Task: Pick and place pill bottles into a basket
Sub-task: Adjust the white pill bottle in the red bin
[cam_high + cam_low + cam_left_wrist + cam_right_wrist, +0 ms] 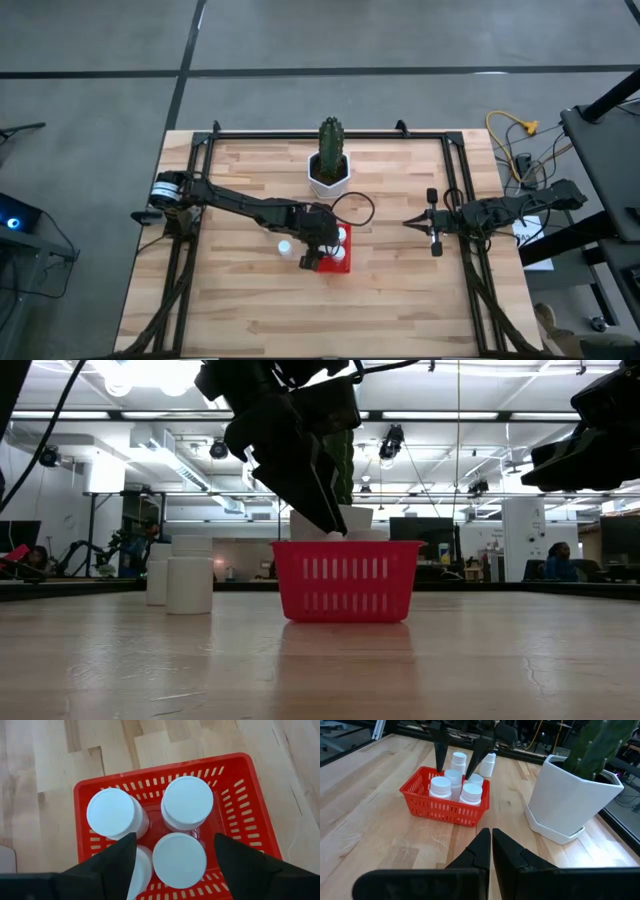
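The red basket [235, 795] stands on the wooden table and holds several white pill bottles standing upright on its floor. My left gripper [175, 837] hangs open over the basket [336, 262], pointing steeply down. Its fingers stand on either side of one bottle [179, 860] with a gap on each side. Two more bottles [459, 760] [489, 764] stand on the table beside the basket, toward the table's left. My right gripper [491, 837] waits shut at the table's right side, clear of everything.
A white pot with a green cactus [328, 170] stands just beyond the basket toward the far edge. A black cable loop [355, 208] hangs from my left arm near it. Bare wood lies toward the near edge [330, 320].
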`<action>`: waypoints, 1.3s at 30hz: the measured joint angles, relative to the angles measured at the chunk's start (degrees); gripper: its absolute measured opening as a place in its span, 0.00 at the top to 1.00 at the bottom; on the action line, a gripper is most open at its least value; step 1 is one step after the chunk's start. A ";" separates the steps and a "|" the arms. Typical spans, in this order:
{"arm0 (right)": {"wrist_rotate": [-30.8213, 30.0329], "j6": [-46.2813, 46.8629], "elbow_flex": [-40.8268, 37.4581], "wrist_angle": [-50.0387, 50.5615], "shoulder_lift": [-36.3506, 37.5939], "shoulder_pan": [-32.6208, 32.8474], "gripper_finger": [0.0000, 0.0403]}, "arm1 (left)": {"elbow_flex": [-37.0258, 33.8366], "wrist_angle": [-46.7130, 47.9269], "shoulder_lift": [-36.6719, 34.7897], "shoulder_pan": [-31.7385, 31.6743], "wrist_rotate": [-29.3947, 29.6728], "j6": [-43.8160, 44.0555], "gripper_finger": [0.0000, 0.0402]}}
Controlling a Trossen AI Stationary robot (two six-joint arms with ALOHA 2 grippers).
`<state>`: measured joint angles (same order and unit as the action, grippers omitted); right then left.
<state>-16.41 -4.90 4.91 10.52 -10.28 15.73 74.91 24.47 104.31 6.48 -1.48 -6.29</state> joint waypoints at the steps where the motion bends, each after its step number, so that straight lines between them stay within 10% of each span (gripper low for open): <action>1: 0.01 -0.02 0.00 0.00 0.00 0.01 0.98 | 0.05 0.00 -0.01 0.02 -0.02 0.00 0.38; 17: 0.07 -0.03 0.00 0.00 0.00 0.00 0.98 | 1.68 -4.80 -1.36 2.82 -9.01 0.00 0.42; 33: 0.07 0.01 -0.31 0.01 0.02 0.02 0.98 | 0.72 -6.57 -0.62 3.63 -9.00 -0.08 0.97; 39: 0.05 -0.01 -0.37 -0.01 0.02 0.02 0.98 | 0.69 -6.87 1.34 3.58 -8.98 -0.11 0.98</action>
<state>-16.36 -4.91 4.54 10.51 -10.26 15.75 75.61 17.60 105.66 10.07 -10.46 -6.39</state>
